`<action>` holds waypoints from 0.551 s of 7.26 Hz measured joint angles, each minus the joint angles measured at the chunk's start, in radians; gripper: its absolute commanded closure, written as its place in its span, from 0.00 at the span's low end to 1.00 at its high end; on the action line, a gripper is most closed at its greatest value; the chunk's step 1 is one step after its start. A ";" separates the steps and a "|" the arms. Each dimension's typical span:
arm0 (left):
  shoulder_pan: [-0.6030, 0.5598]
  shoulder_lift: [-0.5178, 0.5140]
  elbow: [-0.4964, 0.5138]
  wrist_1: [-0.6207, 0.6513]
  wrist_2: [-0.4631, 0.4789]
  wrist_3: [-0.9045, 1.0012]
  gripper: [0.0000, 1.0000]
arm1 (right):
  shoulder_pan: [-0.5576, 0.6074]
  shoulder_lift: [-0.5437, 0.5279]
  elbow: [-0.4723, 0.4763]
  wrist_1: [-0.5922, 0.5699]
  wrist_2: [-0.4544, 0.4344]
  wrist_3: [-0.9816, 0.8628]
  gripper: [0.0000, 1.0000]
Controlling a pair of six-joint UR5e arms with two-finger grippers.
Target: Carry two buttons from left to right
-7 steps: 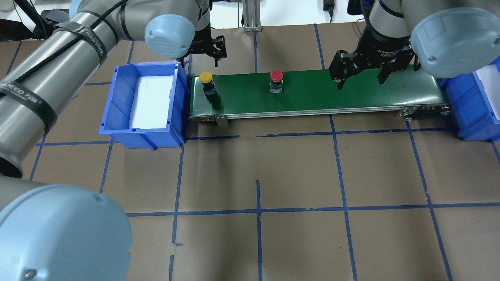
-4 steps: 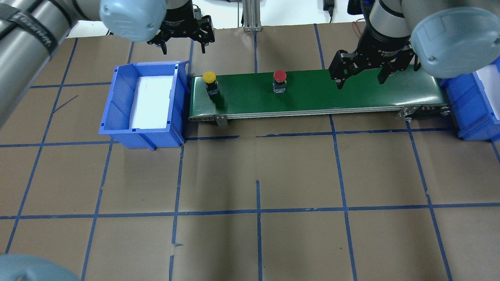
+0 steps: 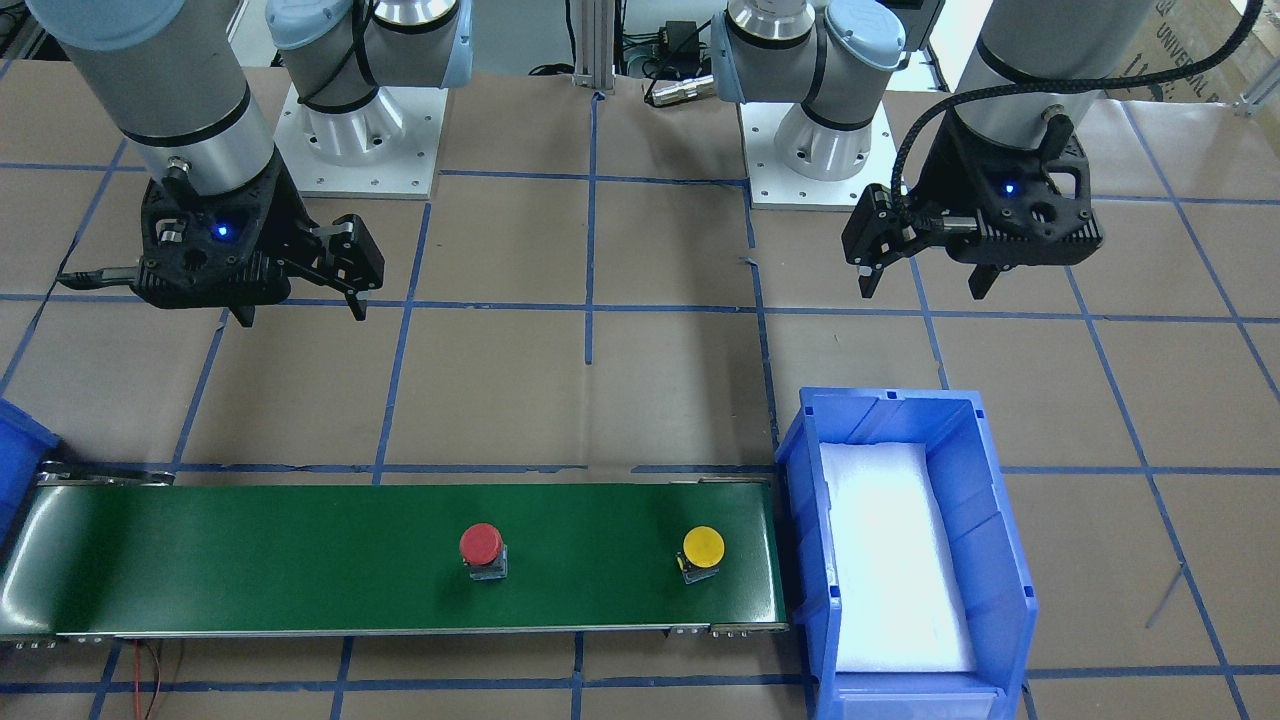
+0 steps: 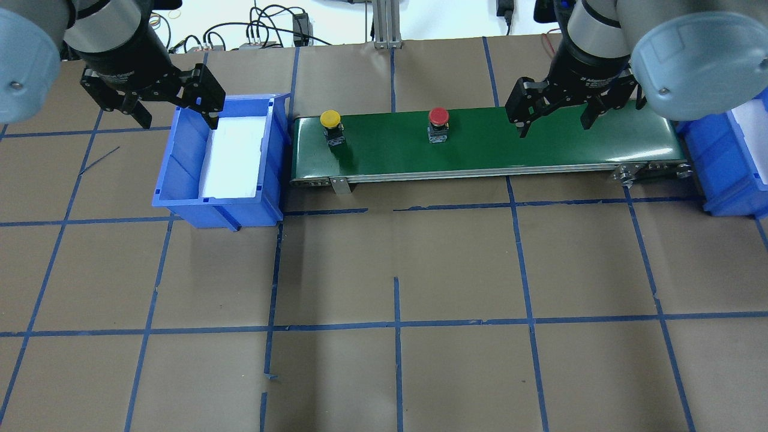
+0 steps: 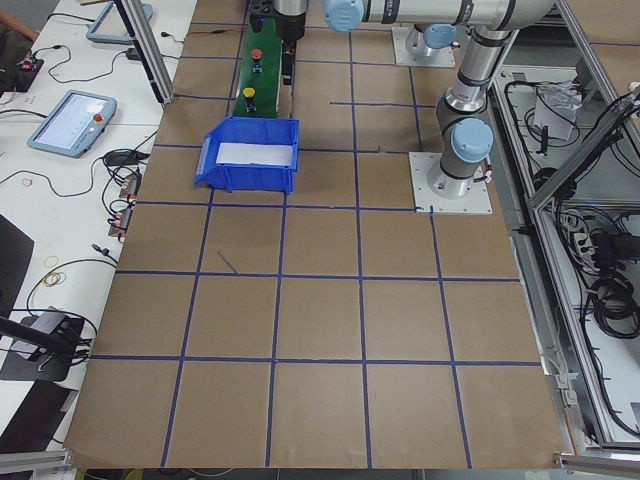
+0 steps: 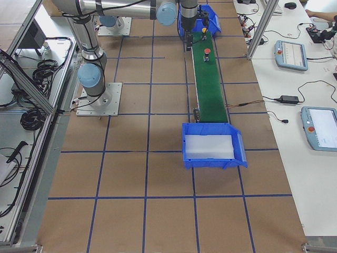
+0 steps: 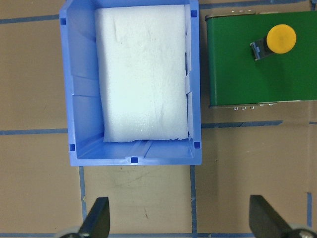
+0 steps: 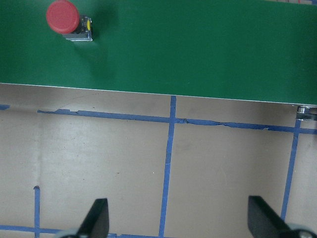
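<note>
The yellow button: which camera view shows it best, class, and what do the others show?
The left wrist-mounted view: the yellow button is largest there, cap and body clear on the green belt. Front-facing and overhead views show it smaller; both side views show a speck; the right wrist-mounted view misses it.

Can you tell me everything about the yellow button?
The yellow button has a round, smooth yellow cap on a short black-and-metal body. It stands upright on the green belt, near the end beside the blue bin. Only the belt touches it; the red button stands apart, further along.
</note>
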 measured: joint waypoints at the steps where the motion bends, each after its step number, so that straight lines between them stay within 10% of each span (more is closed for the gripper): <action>1: 0.005 0.011 -0.004 -0.011 -0.002 0.004 0.00 | 0.000 0.000 0.000 0.000 0.001 0.000 0.00; 4: 0.012 0.033 0.001 -0.045 -0.001 0.007 0.00 | 0.000 0.000 -0.001 0.000 0.003 0.009 0.00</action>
